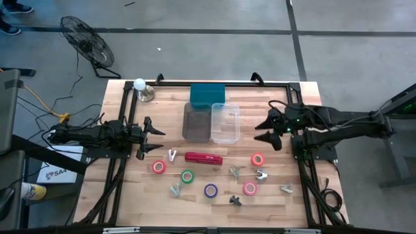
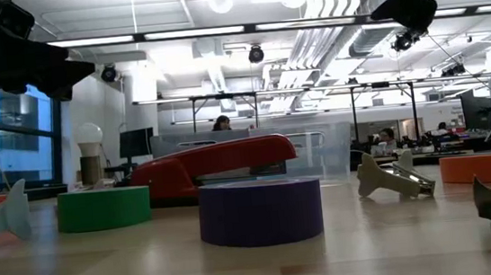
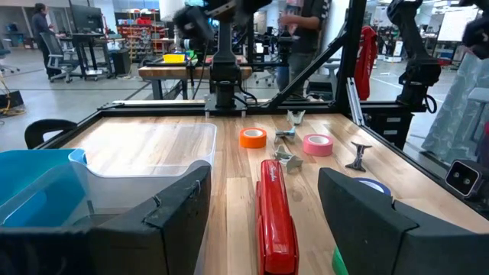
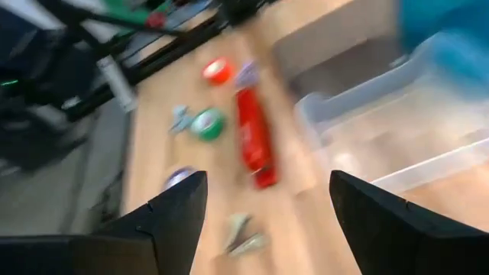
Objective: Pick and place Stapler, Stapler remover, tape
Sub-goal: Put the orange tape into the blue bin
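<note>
The red stapler (image 1: 203,158) lies flat mid-table, its length running left to right. Around it lie tape rolls: red (image 1: 158,167), green (image 1: 188,176), purple (image 1: 210,190), pink (image 1: 249,188) and orange-red (image 1: 258,159). Several small metal staple removers (image 1: 234,171) are scattered among them. My left gripper (image 1: 155,140) stands open at the table's left side, level, pointing along the stapler (image 3: 275,214). My right gripper (image 1: 262,130) is open above the table's right side, tipped down toward the stapler (image 4: 252,137), touching nothing.
Three bins stand at the far middle: a teal one (image 1: 207,94), a dark one (image 1: 195,121) and a clear one (image 1: 225,122). A lamp with a white bulb (image 1: 140,84) stands at the far left corner. People sit at desks in the room behind.
</note>
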`<state>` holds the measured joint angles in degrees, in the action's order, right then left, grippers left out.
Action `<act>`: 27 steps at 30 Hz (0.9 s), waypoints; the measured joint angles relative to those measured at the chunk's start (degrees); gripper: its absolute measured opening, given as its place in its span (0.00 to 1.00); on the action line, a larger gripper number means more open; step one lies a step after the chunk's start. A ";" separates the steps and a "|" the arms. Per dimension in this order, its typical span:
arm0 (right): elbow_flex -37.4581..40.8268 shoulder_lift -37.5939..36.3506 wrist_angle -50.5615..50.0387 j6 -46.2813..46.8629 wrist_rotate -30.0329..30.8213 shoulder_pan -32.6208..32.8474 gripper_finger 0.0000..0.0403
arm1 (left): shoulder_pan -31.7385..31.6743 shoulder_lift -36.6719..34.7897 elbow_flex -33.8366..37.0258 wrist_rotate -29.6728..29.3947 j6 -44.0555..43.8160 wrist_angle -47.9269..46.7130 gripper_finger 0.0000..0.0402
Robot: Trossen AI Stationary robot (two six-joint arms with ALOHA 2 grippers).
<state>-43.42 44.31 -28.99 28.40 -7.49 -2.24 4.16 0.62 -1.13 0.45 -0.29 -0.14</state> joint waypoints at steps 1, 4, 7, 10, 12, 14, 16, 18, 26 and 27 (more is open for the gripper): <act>0.15 0.33 -0.02 0.60 -2.14 -0.02 0.66 | -0.01 -0.02 0.00 0.00 0.02 -0.01 0.59; 0.20 0.90 -0.95 1.36 -5.48 0.00 0.66 | 0.00 0.00 0.00 0.01 0.02 0.00 0.59; 0.18 1.07 -2.13 1.37 -5.15 0.00 0.66 | -0.01 -0.01 0.01 0.01 0.01 0.00 0.59; 0.18 1.13 -4.22 1.39 -2.81 -0.02 0.66 | -0.01 -0.01 0.01 0.01 0.01 0.00 0.59; 0.18 1.12 -6.35 1.60 -1.79 -0.02 0.66 | 0.00 -0.01 0.00 0.00 0.02 0.00 0.59; 0.20 1.12 -8.63 1.60 0.01 0.00 0.66 | -0.01 -0.01 0.00 0.00 0.02 0.00 0.59; 0.20 0.88 -11.04 2.72 1.17 -0.02 0.66 | 0.00 0.00 0.01 0.01 0.01 0.00 0.59; 0.20 0.57 -13.59 4.27 1.10 -0.02 0.66 | -0.02 0.00 0.02 0.02 0.00 0.00 0.59; 0.20 0.76 -25.70 10.13 -1.64 -0.02 0.66 | -0.01 -0.01 0.01 0.01 0.02 0.00 0.59; 0.20 0.79 -27.20 11.25 -1.57 -0.02 0.66 | -0.02 0.00 0.00 0.00 0.00 0.00 0.59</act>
<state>-43.22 45.10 -56.19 39.65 -9.06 -2.26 4.14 0.62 -1.13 0.45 -0.29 -0.14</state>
